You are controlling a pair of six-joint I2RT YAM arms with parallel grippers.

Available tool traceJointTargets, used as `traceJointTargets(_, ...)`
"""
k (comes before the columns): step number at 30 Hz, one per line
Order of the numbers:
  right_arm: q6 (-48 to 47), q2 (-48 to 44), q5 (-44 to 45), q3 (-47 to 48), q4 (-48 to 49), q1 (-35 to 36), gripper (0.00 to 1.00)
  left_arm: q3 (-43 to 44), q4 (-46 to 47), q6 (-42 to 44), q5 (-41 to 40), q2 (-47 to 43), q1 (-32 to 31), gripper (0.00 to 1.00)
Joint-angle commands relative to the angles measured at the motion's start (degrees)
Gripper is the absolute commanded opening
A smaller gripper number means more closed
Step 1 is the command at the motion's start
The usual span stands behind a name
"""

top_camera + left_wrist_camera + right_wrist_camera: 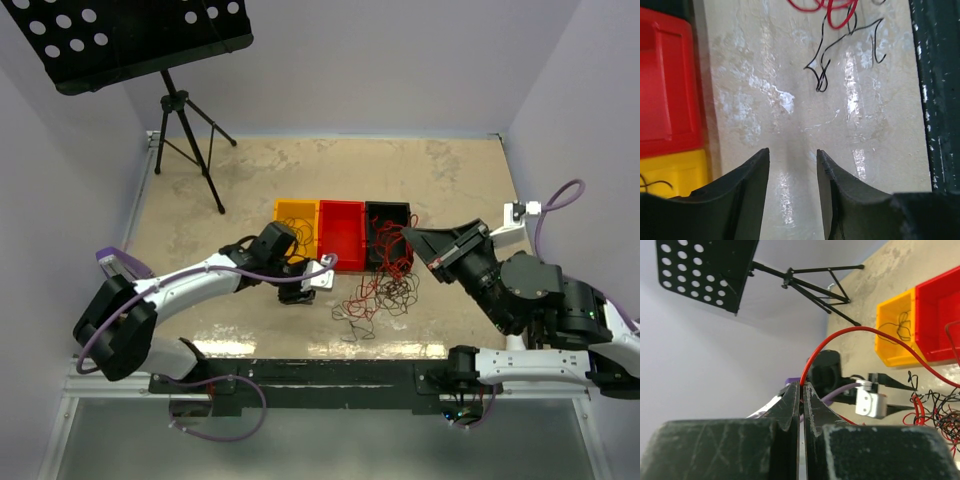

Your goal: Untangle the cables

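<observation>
Red thin wire (pixel 855 332) is pinched in the right gripper (pixel 801 387). The jaws are pressed together on it, and the wire arches out of the tips and down toward the heap. That gripper is raised, to the right of the red plastic bin (pixel 341 234) and beside the black plastic bin (pixel 388 218).

The main tangle of thin red and dark cables (pixel 385 295) lies on the beige tabletop (pixel 250 180), in front of the red bin and a bit right of it. It sits below the right gripper and apart from it, joined only by the held wire. Some red loops sit at the black bin's front edge.

The left gripper (pixel 792 157) has its jaws apart with nothing between them. It is low over bare table just in front of the red bin. A loose dark wire strand (pixel 822 75) lies ahead of its tips, not touching.

Step looks like drawing one red wire out of the heap. To do it well:
- Pull slowly, up and away from the red bin along the wire's own run.
- Bring the left gripper onto the heap or the dark strand to pin it, so the whole knot doesn't drag along.
- Watch for a snag on the black bin's rim.
- Stop if the pile lifts as one.
</observation>
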Motion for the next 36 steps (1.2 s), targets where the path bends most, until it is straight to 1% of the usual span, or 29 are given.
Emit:
traceJointTargets(1,6.7,0.6,3.9,-1.5,-6.3,0.2,0.0,5.5,-4.6,2.7,3.1,-2.5,-1.0,0.48)
traceJointTargets(3,8.4,1.1,4.7,-2.2,-7.8,0.2,0.0,7.4,-7.6,4.2,0.4,-2.5,-2.2,0.48)
traceJointTargets(6,11.5,2.6,6.9,-2.1,-11.3,0.2,0.0,11.1,-15.1,8.6,-4.4,-2.5,-2.7,0.49)
traceJointTargets(9,14.8,4.1,9.1,-1.1,-15.3,0.1,0.0,14.1,-23.7,16.2,-9.1,-4.1,-4.1,0.51)
traceJointTargets(11,16.3,4.0,10.0,-1.4,-16.4,0.1,0.0,14.5,-26.1,20.2,-11.7,-4.4,-5.4,0.5)
traceJointTargets(12,16.5,3.6,10.2,-1.5,-16.5,0.2,0.0,14.3,-26.6,20.9,-11.9,-4.1,-6.1,0.51)
traceJointTargets(15,16.7,2.4,11.6,-1.4,-17.1,0.2,0.0,12.4,-23.6,20.4,-11.2,-2.7,-9.4,0.52)
traceJointTargets(18,18.4,2.1,12.7,0.8,-21.2,0.3,0.0,10.1,-18.1,20.4,-11.8,-0.7,-13.8,0.53)
traceJointTargets(21,17.8,1.1,12.9,1.4,-21.9,0.1,0.0,11.5,-14.6,20.0,-12.7,2.9,-16.1,0.53)
traceJointTargets(24,17.0,0.4,13.2,1.2,-22.0,0.1,0.0,14.4,-14.1,20.5,-12.8,5.9,-18.2,0.53)
traceJointTargets(28,14.8,1.2,14.8,1.6,-21.9,0.1,0.0,15.1,-12.3,24.6,-14.2,6.9,-22.9,0.54)
traceJointTargets(31,11.6,3.0,17.0,2.2,-21.9,0.0,0.0,17.6,-13.5,25.8,-14.0,9.2,-26.0,0.54)
traceJointTargets(36,8.9,4.8,18.8,2.1,-21.9,-0.4,0.0,20.7,-12.2,27.4,-13.7,13.9,-28.1,0.55)
